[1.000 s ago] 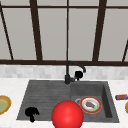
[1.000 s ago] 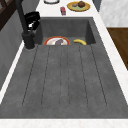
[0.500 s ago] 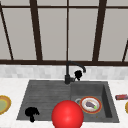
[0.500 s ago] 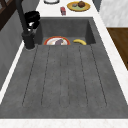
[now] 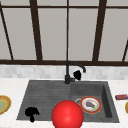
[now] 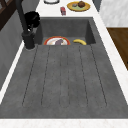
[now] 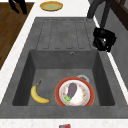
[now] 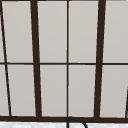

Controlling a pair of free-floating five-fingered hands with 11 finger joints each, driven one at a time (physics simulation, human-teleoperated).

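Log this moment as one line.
right hand: beside faucet, fingers curled | left hand: in front of counter, idle | plate with eggplant, banana in basin

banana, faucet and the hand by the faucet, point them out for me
banana (image 7: 38, 95), right side view, middle of its curved body
faucet (image 5: 67, 73), front view, upright stem above the base
right hand (image 5: 77, 74), front view, its palm beside the faucet stem

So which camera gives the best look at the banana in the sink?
The right side view: the banana lies fully in sight on the basin floor, left of the plate. In the left side view the banana is partly cut off by the basin's edge. In the front view a red ball stands before that spot.
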